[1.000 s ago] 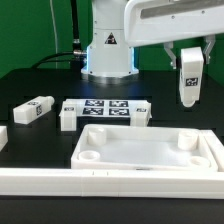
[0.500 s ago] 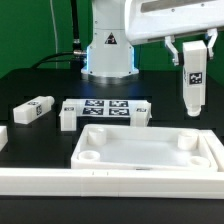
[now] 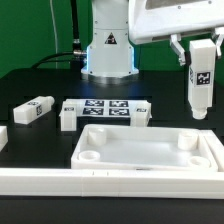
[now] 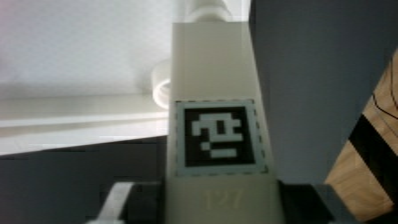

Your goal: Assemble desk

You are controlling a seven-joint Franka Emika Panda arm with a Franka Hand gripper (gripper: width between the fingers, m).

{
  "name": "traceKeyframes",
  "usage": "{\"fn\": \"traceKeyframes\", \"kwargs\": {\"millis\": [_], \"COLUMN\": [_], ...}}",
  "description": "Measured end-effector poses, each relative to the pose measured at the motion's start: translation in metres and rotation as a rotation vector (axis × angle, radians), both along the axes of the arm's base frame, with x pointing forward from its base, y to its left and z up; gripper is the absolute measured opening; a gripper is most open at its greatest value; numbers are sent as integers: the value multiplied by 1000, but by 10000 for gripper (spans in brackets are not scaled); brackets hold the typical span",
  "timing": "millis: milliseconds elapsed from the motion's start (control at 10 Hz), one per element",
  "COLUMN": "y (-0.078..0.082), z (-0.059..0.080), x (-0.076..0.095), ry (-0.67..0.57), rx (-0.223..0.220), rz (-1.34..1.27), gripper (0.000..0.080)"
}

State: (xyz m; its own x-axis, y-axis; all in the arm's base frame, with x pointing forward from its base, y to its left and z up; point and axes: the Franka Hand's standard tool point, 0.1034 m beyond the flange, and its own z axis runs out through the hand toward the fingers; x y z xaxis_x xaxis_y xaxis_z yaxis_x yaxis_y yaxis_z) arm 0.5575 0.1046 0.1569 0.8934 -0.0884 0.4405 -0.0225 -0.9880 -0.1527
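The claw [image 3: 200, 50] is clenched on a desk leg [image 3: 201, 85], gripping its upper end. The leg hangs upright, its black-and-white tag [image 3: 202, 76] facing the camera, in the upper right of the exterior view. In the wrist view the same leg [image 4: 214, 90] fills the middle of the picture. Its tag [image 4: 217, 135] is sharp, and the dark fingers [image 4: 306, 200] press it from both sides. The leg's lower end is in the air, clear of the table and, in the picture, just above the far right corner of the desk top.

The desk top [image 3: 150, 160] lies flat in the lower middle of the exterior view, raised rim upward like a shallow tray. All four of its round corner sockets [image 3: 187, 140] show, plain white inside.

Beyond the top, at the frame's centre, the marker board [image 3: 108, 108] lies flat on the black table [image 3: 40, 80]. A leg [image 3: 67, 118] lies end-on to the camera just beside the board's end, towards the exterior view's left. Further left a tagged leg [image 3: 33, 110] lies on its side, well apart from the top. A long white rail [image 3: 110, 183] runs across the bottom of the frame, along the table's near edge.

The arm's white base [image 3: 108, 45] stands at the top centre, glowing blue at its foot, with a green backdrop [image 3: 40, 25] behind. The arm reaches from there to the upper right, wrist pointing down.
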Motion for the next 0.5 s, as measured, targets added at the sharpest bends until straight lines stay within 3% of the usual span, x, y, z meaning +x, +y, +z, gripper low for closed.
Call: {"fn": "traceKeyframes", "kwargs": {"millis": [200,300,500], "y": [7,2,-1], "z": [-11,-13,-8], "x": [-1,4,17], "ry": [-43,-43,-70], "rx": [-19,-39,-56], "rz": [26,49,67], "gripper": [290,290,290]}}
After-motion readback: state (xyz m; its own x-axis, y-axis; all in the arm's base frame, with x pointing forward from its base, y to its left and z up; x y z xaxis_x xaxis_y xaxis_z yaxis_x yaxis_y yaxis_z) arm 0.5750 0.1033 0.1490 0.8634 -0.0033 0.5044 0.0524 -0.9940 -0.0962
